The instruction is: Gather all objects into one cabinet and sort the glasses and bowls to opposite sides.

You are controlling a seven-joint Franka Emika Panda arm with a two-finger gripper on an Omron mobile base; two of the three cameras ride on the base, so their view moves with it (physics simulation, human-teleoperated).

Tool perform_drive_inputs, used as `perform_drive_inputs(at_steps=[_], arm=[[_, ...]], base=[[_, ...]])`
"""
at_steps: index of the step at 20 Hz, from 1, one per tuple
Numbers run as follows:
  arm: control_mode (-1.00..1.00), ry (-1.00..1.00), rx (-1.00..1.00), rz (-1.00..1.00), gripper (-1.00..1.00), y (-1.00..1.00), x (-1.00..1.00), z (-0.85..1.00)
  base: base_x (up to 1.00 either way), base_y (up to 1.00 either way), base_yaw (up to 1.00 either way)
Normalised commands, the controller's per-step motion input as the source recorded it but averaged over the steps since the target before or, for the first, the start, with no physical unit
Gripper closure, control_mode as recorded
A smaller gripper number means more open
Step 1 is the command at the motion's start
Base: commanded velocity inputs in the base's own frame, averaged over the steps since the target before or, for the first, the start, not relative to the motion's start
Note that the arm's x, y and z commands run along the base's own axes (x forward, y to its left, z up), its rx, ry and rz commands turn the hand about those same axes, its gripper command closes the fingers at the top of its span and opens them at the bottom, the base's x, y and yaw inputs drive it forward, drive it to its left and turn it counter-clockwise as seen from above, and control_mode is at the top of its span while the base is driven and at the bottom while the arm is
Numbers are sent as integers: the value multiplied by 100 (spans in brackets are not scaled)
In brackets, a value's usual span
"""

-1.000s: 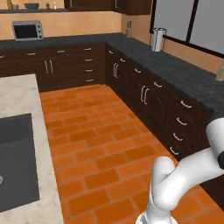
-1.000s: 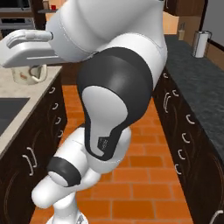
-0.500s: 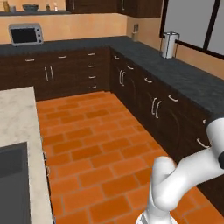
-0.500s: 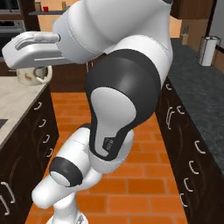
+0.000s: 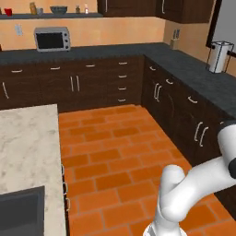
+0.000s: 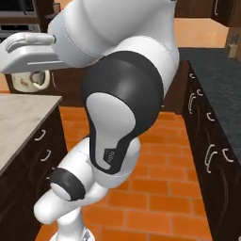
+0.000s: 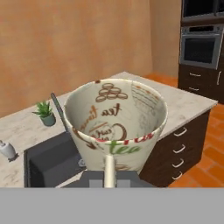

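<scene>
One pale mug (image 7: 116, 124), one potted plant (image 7: 45, 113), one toaster oven (image 5: 52, 38), one bowl (image 5: 58, 9)

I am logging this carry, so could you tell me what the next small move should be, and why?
Probably keep driving toward the far shelf: the gripper is shut on the pale mug, and the bowl and small bottles sit up there, well beyond reach.

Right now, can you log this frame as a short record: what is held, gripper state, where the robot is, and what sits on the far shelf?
held: pale speckled mug, printed with brown lettering
gripper: shut on the mug's handle, mug carried in the air
mug in right base view: under the hand
below mug: island counter with a dark sink
floor: orange brick
far shelf: bowl, red mug, small bottles
</scene>
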Motion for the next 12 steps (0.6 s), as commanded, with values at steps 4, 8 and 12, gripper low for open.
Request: perform_drive_inputs(at_steps=[4,8,12], arm=[[100,0,0,0,100,0,0,0],[100,0,0,0,100,0,0,0],[100,0,0,0,100,0,0,0]], base=[[100,-19,16],[100,-70,0],[100,-17,2]])
